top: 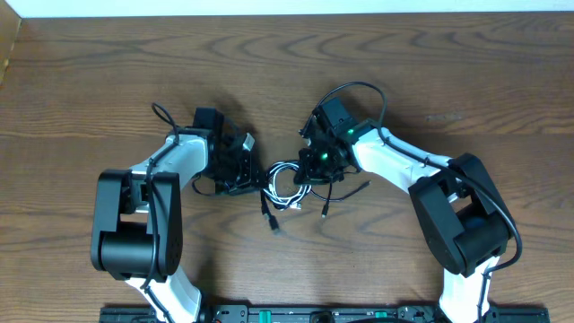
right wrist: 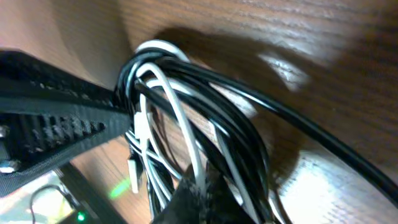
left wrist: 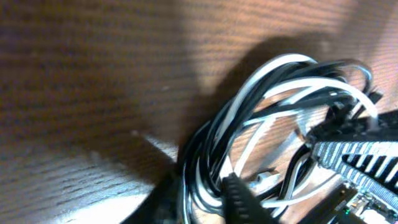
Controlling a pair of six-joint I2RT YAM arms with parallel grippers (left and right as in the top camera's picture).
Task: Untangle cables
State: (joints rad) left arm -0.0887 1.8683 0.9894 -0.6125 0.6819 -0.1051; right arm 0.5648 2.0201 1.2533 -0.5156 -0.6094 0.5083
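Observation:
The cables lie knotted together mid-table: a white cable coiled into a black cable, whose loose plug ends trail toward the front. My left gripper is at the tangle's left side. In the left wrist view its fingers are partly open among several strands of the black cable and the white cable. My right gripper is at the tangle's right side. In the right wrist view it is shut, with a strand of the white cable lying against it beside the black cable.
The two grippers nearly face each other across the bundle; the left one's ribbed finger shows in the right wrist view. Thicker arm cables loop above each wrist. A box edge sits at the far left corner.

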